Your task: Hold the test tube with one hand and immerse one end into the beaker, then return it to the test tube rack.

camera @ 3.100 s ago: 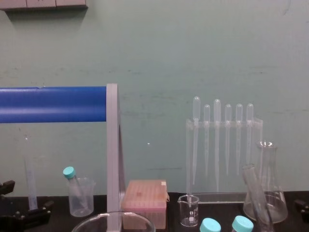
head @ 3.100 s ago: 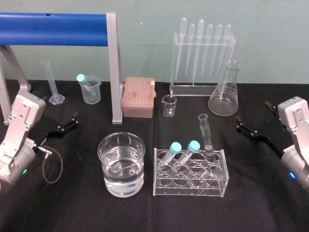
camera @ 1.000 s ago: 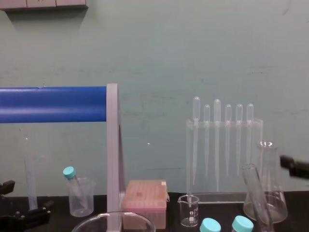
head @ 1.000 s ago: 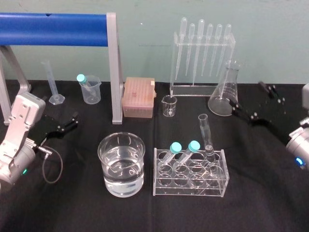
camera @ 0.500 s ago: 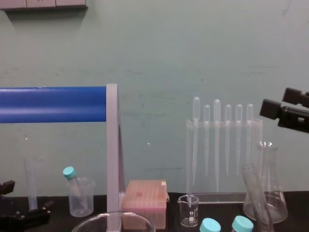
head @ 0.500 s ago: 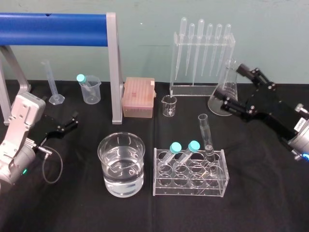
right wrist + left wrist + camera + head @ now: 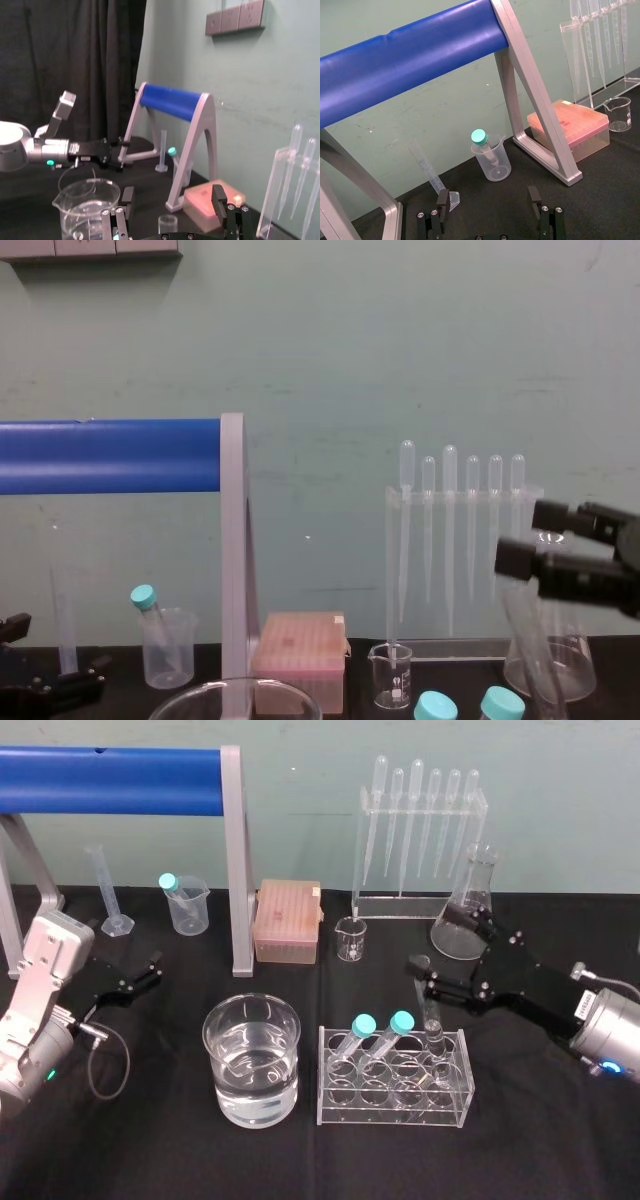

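The right hand (image 7: 440, 942), fingers apart, hovers at the racked test tube's (image 7: 431, 1010) top. Next it must straddle and clamp the tube. The left hand (image 7: 140, 976) sits parked, fingers apart.

Looks to be a laboratory bench. Told by the glassware on a black-draped table (image 7: 160, 1150): a rack of bulb pipettes (image 7: 420, 830) at one o'clock, a conical flask (image 7: 452, 942) at two, a graduated cylinder (image 7: 108, 895) at ten, a pink tip box (image 7: 288, 922) at eleven, a tube rack (image 7: 400, 1105) at five, a water-filled beaker (image 7: 252, 1090) at seven.
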